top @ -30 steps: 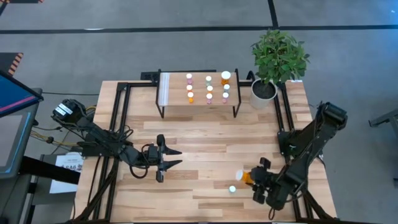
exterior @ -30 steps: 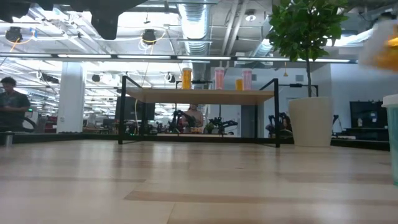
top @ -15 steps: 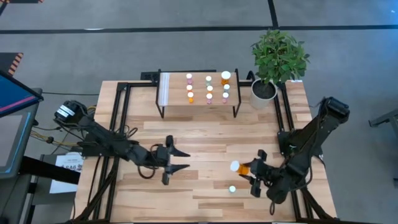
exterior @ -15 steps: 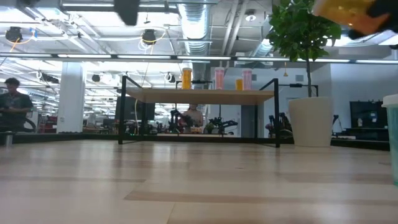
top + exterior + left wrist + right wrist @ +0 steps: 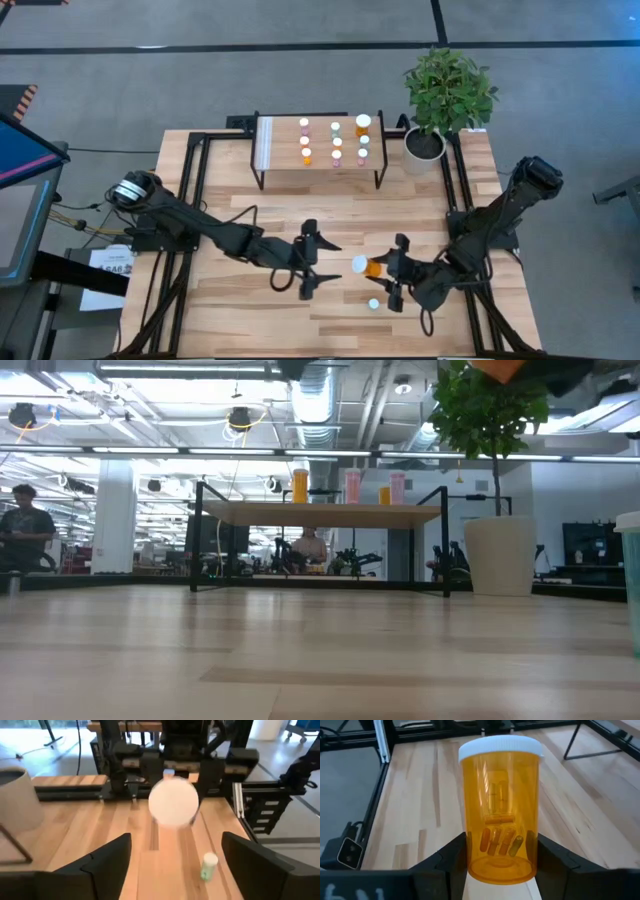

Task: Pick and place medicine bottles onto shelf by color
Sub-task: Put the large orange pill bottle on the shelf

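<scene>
Wood tabletop [image 5: 330, 215] (light planks); grey floor [image 5: 300, 80]; person [image 5: 20, 530] behind.

- Tabletop [image 5: 300, 215]: light wooden butcher-block planks, rectangular, set on a black metal frame.
- Shelf [image 5: 320, 165]: low light-wood platform on thin black legs, standing at the far middle of the tabletop, with a white strip at its left end.
- Small white-capped medicine bottles [image 5: 335, 142]: standing upright on the shelf in rows, orange and pink bodies among them.
- Small green bottle with white cap [image 5: 373, 304]: standing alone on the near tabletop.
- White plant pot [image 5: 423, 148]: holding a leafy green plant, at the far right corner beside the shelf.
</scene>
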{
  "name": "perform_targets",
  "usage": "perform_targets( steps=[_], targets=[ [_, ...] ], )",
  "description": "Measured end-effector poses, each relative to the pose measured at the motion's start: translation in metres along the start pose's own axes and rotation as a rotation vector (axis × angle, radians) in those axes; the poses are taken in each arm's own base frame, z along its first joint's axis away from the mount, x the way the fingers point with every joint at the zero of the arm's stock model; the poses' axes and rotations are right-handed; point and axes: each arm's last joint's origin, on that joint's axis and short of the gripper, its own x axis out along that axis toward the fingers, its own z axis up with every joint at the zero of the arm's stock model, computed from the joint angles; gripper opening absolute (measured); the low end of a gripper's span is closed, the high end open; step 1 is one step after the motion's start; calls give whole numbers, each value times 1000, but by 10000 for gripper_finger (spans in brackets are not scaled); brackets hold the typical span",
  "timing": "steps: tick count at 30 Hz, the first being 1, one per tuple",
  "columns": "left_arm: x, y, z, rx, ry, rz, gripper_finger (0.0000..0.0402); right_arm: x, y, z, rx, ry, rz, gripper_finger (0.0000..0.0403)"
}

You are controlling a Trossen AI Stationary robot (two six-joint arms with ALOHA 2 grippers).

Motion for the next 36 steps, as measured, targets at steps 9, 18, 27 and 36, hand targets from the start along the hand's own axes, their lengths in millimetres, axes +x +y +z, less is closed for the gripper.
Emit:
perform_targets(
  steps=[9,18,27,36],
  targets=[
    [9,10,12,-22,-14,-18,347,7,-1,10,-9,-30,47,198],
    [10,11,12,-28,-14,-68,353,19,-9,26,-5,-84,90,199],
    [10,10,11,-1,-1,-70,352,26,-14,31,-3,-85,117,202],
    [10,9,10,3,4,-98,344,49,-5,12,-32,-13,120,203]
  ],
)
